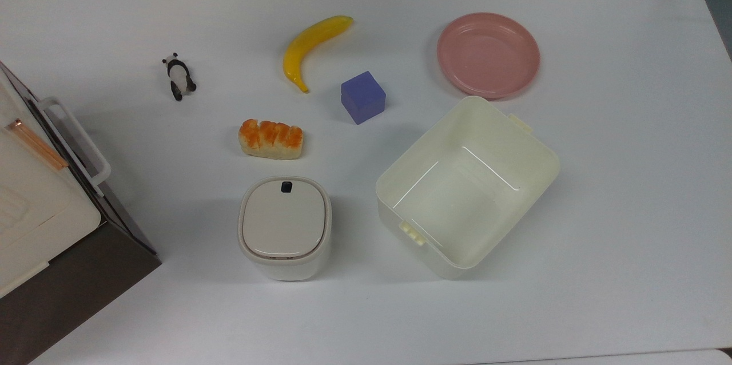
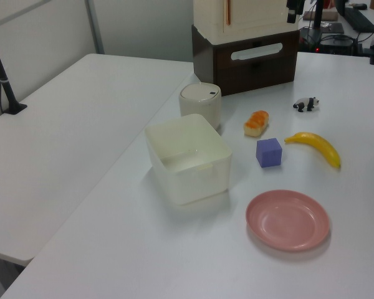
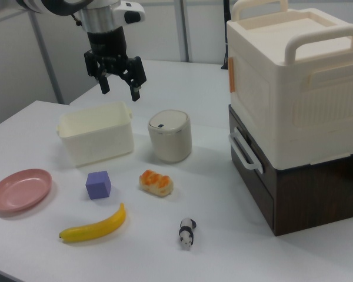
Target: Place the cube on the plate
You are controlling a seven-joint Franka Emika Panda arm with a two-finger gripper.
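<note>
1. The cube (image 1: 363, 97) sits on the white table (image 1: 617, 193), apart from everything else; in the top view it lies between the banana (image 1: 311, 47) and the cream tub (image 1: 466, 187).
2. The plate (image 1: 488, 54) rests flat on the table to the top view's right of the cube, close to the tub's far corner, with nothing on it.
3. The gripper (image 3: 119, 87) hangs in the air in the right view, above and behind the tub, its two fingers spread apart and holding nothing.
4. A bread roll (image 1: 270, 139) lies near the cube on the top view's left, with a lidded bin (image 1: 284, 226) just below it.
5. A small panda figure (image 1: 179, 76) stands further to the top view's left.
</note>
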